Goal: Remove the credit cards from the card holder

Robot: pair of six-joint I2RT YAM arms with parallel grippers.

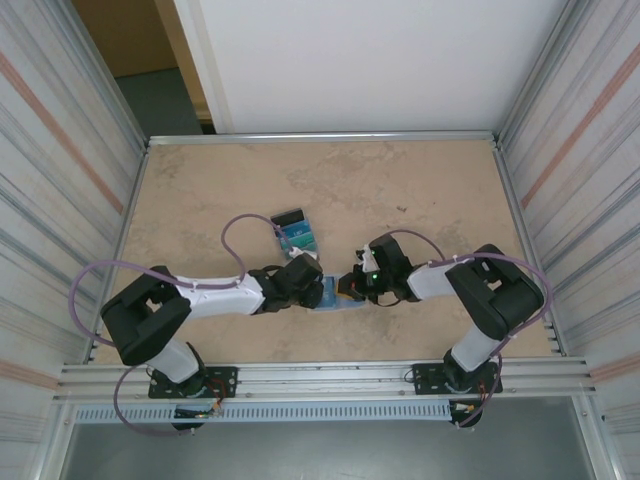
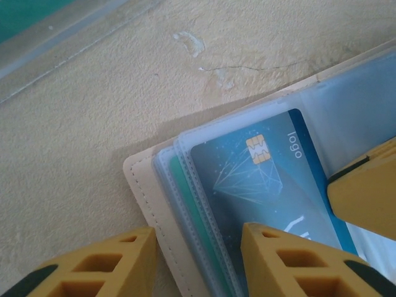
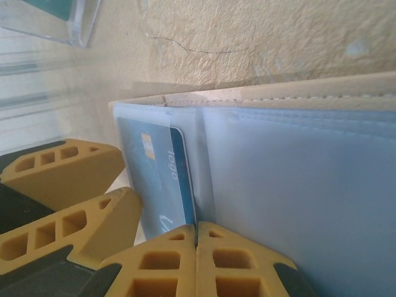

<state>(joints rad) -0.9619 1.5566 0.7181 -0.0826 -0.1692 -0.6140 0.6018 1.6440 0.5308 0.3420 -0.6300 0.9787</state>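
Observation:
The card holder [image 1: 331,295] lies open on the table between both grippers, its tan edge [image 2: 145,198] and pale blue inner face [image 3: 297,185] showing. A blue credit card [image 2: 266,179] with a gold chip sits in the top clear sleeve, and a teal card edge [image 2: 185,192] shows beneath it. My left gripper [image 2: 197,232] is open and straddles the holder's edge, one finger on the table and the other on the sleeve. The right gripper [image 3: 197,226] is shut, its tips pinched at the long edge of the blue card [image 3: 158,179]. One right finger [image 2: 365,192] overlaps that card.
A fanned pile of black, blue and teal cards [image 1: 295,232] lies just beyond the left gripper [image 1: 308,283]. The right gripper [image 1: 350,285] faces it across the holder. Metal rails and corrugated walls [image 1: 560,150] border the beige table [image 1: 400,190].

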